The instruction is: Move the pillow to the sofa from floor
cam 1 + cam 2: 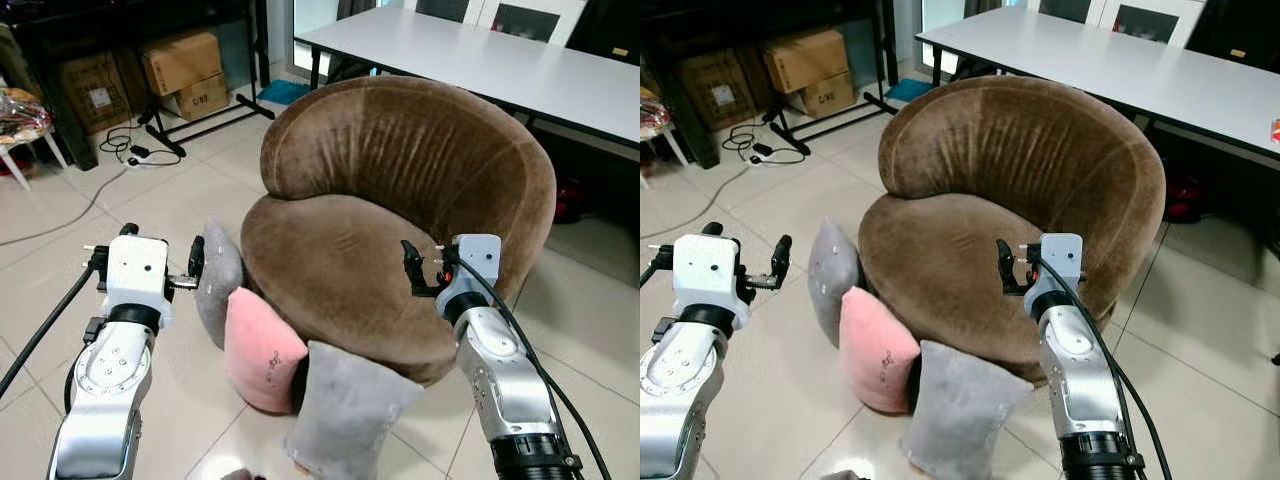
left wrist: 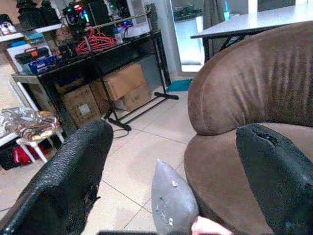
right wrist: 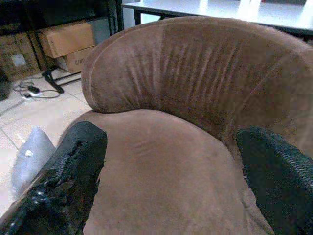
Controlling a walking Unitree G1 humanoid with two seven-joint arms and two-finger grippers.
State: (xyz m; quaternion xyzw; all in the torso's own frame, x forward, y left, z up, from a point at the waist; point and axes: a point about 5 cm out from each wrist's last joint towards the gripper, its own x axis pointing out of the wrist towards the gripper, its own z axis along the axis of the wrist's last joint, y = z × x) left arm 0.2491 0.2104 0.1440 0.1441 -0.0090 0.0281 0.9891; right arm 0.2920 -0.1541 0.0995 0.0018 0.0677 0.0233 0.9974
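Left eye view: pink pillow (image 1: 262, 348) against sofa (image 1: 400, 200), below wide-spread left gripper (image 1: 197, 258) and right gripper (image 1: 409, 268).

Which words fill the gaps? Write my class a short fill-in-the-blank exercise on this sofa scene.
1. The pillow between the two grey pillows is coloured ____.
2. All three pillows stand on the ____, leaning against the brown sofa.
3. The left gripper and right gripper hold ____.
4. Behind the sofa stands a long white ____.

Missing words: pink; floor; nothing; table
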